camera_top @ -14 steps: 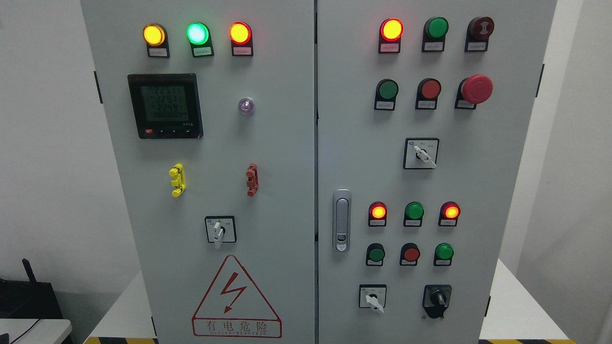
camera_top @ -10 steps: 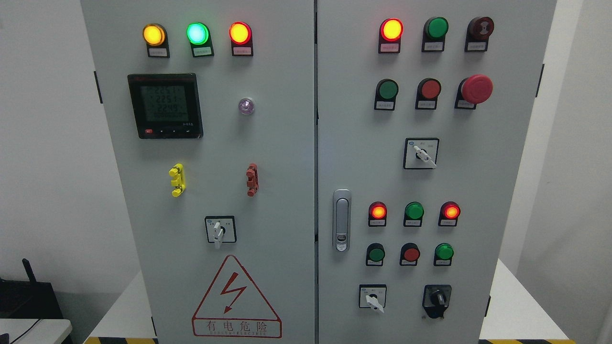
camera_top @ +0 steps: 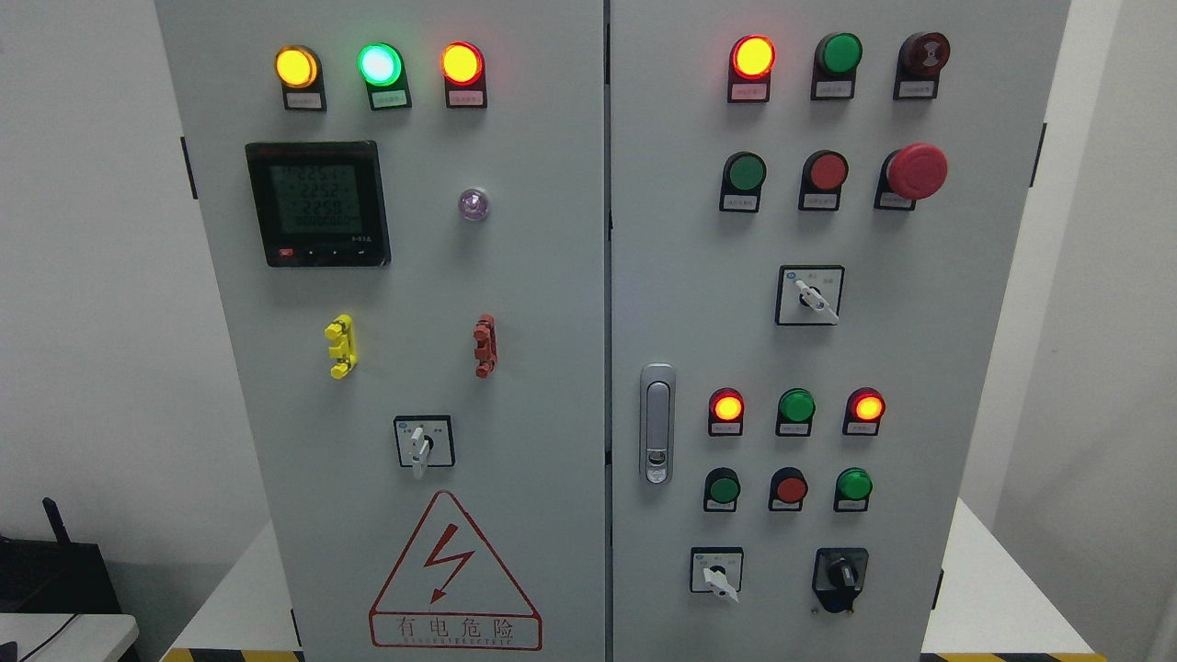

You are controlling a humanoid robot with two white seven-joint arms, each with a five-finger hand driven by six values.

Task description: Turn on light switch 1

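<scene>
Four rotary selector switches on the tall grey metal cabinet (camera_top: 533, 276); labels too small to tell which counts as light switch 1. On the left door (camera_top: 552, 138), low and central: a white-handled selector on a black-framed plate (camera_top: 421, 446), handle pointing down. On the right door (camera_top: 680, 276): a second white-handled selector (camera_top: 811, 296) at mid-height, handle angled down-right; a third white-handled selector (camera_top: 715, 572) near the bottom, also angled down-right; just beside it to the right, a black-knobbed selector (camera_top: 839, 577).

Above the left-door selector: a yellow plastic clip (camera_top: 340, 347) and a red plastic clip (camera_top: 484, 346), well apart. Higher: a black digital meter with a dark screen (camera_top: 317, 204) showing faint digits, a small violet lens (camera_top: 474, 204), and along the top a lit amber lamp (camera_top: 296, 66), a lit green lamp (camera_top: 380, 64) and a lit red-orange lamp (camera_top: 462, 62). Below it: a red triangular electrical-hazard sign (camera_top: 453, 575).

On the right door, at the left edge: a silver latch handle (camera_top: 657, 423). Upper right: a red mushroom stop button (camera_top: 917, 171).

Neither robot hand in view, so cannot tell whether fingers apart or together.
</scene>
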